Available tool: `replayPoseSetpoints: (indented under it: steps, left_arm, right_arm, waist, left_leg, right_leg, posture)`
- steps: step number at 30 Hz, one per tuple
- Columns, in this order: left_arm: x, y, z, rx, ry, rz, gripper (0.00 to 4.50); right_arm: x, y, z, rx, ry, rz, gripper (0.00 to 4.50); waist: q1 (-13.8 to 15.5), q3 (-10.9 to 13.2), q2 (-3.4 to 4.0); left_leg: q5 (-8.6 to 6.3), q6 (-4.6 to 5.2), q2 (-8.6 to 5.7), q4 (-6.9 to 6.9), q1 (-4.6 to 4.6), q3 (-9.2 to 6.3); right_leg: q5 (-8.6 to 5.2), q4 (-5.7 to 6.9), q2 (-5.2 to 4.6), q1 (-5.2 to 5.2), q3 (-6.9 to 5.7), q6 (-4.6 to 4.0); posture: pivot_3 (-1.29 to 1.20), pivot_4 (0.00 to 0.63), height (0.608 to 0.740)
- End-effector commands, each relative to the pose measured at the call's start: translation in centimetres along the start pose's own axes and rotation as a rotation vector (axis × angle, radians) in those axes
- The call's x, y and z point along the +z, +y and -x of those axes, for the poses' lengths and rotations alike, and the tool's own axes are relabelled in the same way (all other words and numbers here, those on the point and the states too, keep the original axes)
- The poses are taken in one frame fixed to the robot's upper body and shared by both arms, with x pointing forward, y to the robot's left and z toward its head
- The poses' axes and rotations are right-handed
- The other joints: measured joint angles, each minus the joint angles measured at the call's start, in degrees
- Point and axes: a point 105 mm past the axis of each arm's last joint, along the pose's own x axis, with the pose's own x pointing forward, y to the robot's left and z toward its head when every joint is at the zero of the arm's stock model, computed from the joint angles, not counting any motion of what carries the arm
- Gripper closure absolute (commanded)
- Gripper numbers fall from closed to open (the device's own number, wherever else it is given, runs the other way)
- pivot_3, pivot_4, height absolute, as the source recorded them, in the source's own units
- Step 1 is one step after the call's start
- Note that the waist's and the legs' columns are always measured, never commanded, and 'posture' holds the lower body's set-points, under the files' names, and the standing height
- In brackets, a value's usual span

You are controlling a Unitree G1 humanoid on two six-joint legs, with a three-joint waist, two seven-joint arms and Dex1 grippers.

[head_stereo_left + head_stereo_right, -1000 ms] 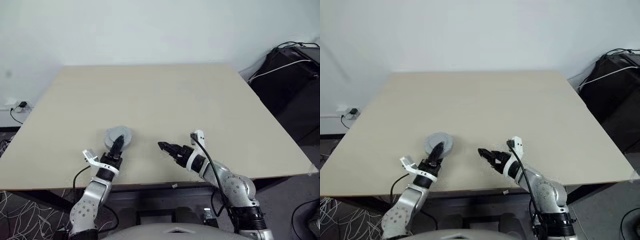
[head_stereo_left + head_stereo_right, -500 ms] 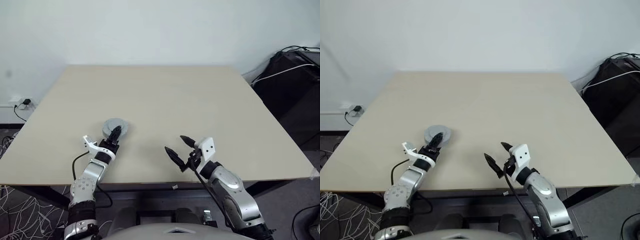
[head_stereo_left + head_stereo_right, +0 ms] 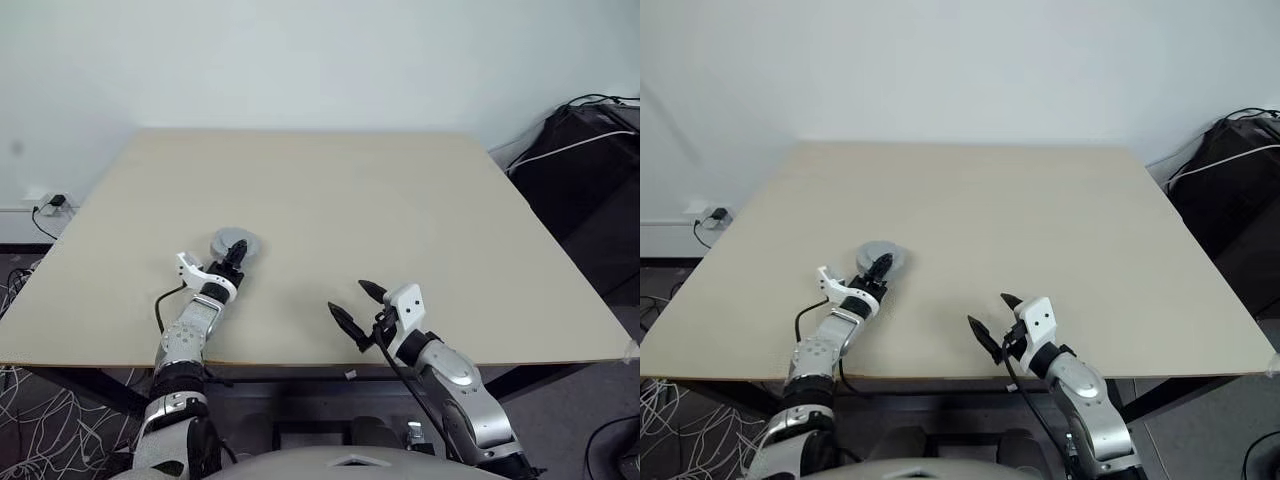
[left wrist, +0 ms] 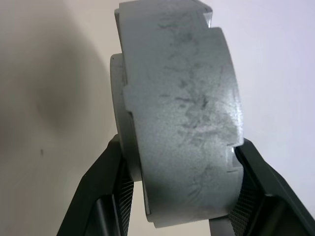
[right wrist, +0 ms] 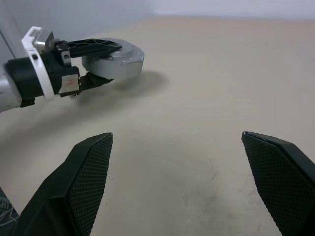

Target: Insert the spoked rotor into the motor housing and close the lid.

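A silver-grey round part [image 3: 230, 240] sits at the near left of the table. Its flat top is the lid [image 5: 115, 50], resting on a grey round body, the motor housing [image 4: 182, 123]. The spoked rotor is hidden. My left gripper [image 3: 237, 253] is shut on this part, one finger [image 5: 93, 45] across the lid and the other under the body. It casts a shadow on the table; I cannot tell whether it touches the table. My right gripper [image 3: 348, 297] hovers open and holding nothing near the front edge, to the right of the part.
The beige table [image 3: 400, 200] stretches far and to the right. A black case with cables [image 3: 590, 150] stands off the right side. A wall socket with a plug [image 3: 45, 203] sits low on the left wall.
My left arm has stretched forward, carrying the grey round part farther from the front edge. My right gripper has rolled so its fingers now stand spread apart, staying in about the same place.
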Motion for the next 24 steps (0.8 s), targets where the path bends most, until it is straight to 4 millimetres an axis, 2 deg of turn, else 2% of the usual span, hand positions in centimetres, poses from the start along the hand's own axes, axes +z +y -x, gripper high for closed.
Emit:
replayPoseSetpoints:
  steps: [1, 9, 16, 20, 24]
  left_arm:
    - [1.1, -1.9, -1.3, -0.052, -0.034, -0.037, 2.43]
    - [0.3, -1.0, -1.8, 0.001, 0.016, -0.047, 2.43]
    - [-0.1, -0.4, -1.7, 0.028, 0.027, -0.046, 0.16]
    - [-0.5, 0.0, -1.2, 0.052, 0.040, -0.050, 0.05]
    - [-0.9, 0.2, -0.3, 0.067, 0.041, -0.039, 0.05]
  right_arm:
    - [0.8, -0.2, 0.0, -0.014, -0.029, 0.010, 0.00]
    - [0.7, -0.3, 0.0, -0.020, -0.018, 0.005, 0.00]
    - [0.6, -0.3, -0.2, -0.021, -0.010, 0.002, 0.00]
    - [0.6, -0.4, -0.3, -0.022, -0.004, 0.001, 0.00]
    - [0.6, -0.4, -0.3, -0.024, 0.000, 0.001, 0.00]
  waist:
    - [0.0, 0.0, 0.00]
    - [0.0, 0.0, -0.04]
    - [0.1, 0.0, -0.05]
    - [-0.1, 0.0, -0.05]
    - [-0.1, 0.0, -0.05]
  left_leg:
    - [0.00, 0.00, 0.00, 0.00, 0.00, 0.00]
    - [0.00, 0.01, -0.02, 0.09, 0.01, -0.03]
    - [0.01, 0.02, -0.01, 0.12, 0.14, -0.04]
    - [0.00, 0.01, 0.03, 0.11, 0.58, -0.01]
    - [-0.01, 0.00, 0.09, 0.11, 0.64, 0.04]
  right_leg:
    - [0.00, 0.00, 0.00, 0.09, 0.00, 0.00]
    - [0.03, 0.01, 0.01, 0.17, -0.01, 0.05]
    - [0.04, 0.02, 0.00, 0.19, -0.01, 0.07]
    - [0.04, 0.02, 0.00, 0.59, -0.01, 0.07]
    - [0.04, 0.02, -0.01, 0.61, 0.00, 0.06]
  posture:
    - [0.00, 0.000, 0.740]
    - [0.00, 0.000, 0.740]
    - [0.00, 0.000, 0.740]
    - [0.00, 0.000, 0.740]
    - [0.00, 0.000, 0.740]
